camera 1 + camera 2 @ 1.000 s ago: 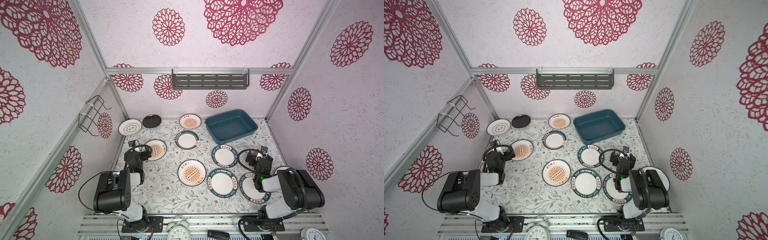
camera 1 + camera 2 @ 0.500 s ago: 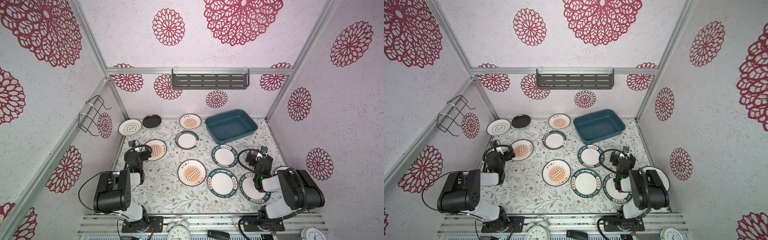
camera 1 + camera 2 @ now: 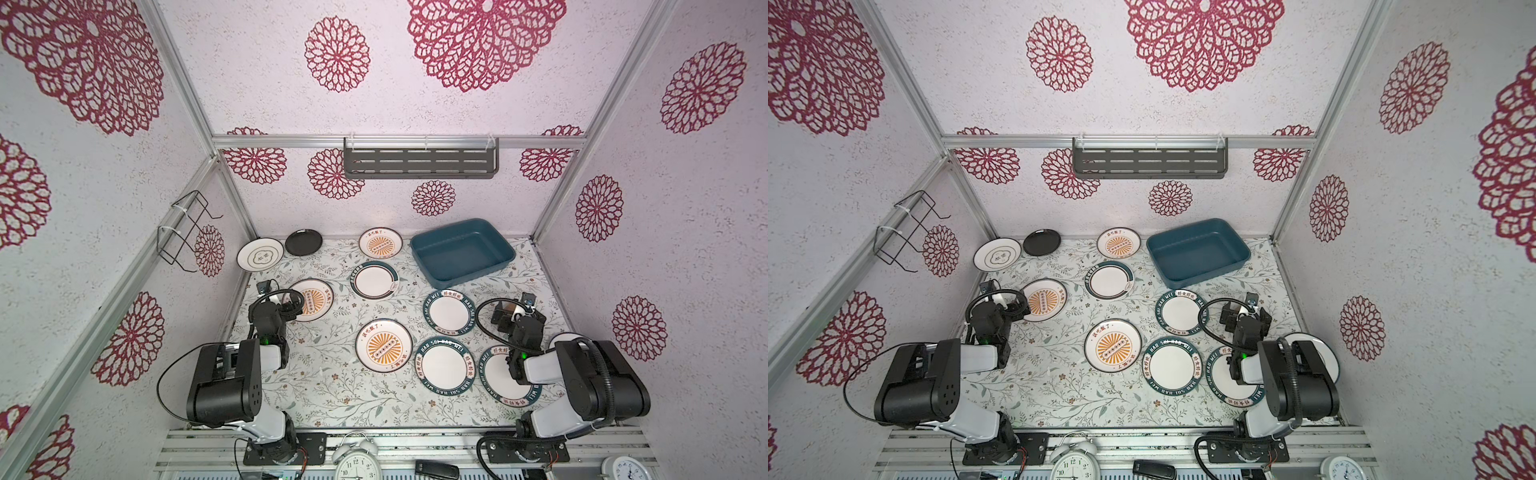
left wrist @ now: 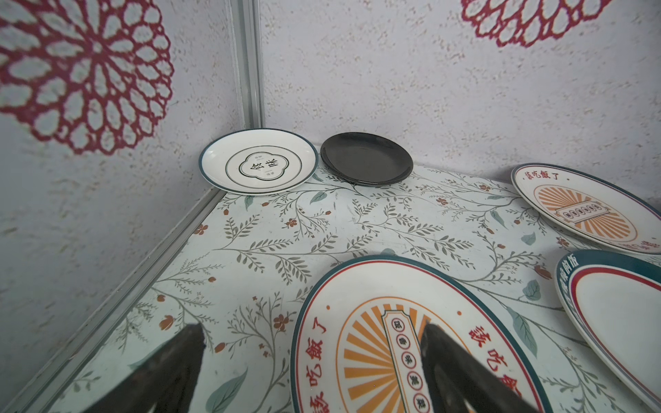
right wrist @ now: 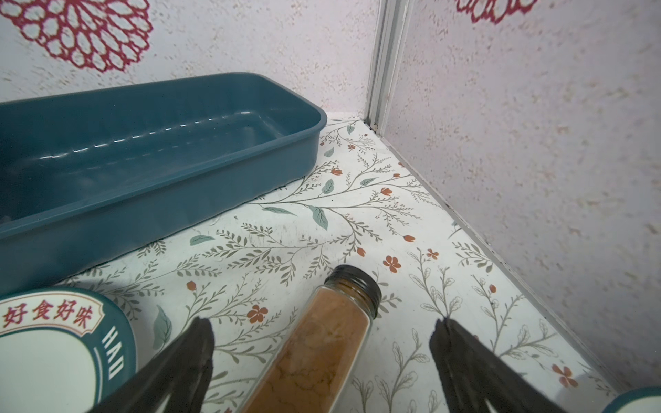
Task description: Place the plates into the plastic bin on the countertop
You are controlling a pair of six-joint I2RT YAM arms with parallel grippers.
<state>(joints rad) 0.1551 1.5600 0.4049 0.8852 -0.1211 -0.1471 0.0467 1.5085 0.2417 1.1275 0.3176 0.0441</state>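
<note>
Hovers over a sunburst plate (image 4: pixel 375 321), left claw (image 4: pixel 313 334) wide — empty. Straddles a spice jar (image 5: pixel 322 354), right claw (image 5: pixel 323 327) wide too.

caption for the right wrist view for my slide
Open right gripper framing a spice jar lying on the countertop, empty plastic bin beyond.

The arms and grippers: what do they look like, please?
Left arm and right arm match: black boxy joint housings, white links, a looping black cable, a small green light near each wrist. Left gripper and right gripper have black, tapering fingers.
</note>
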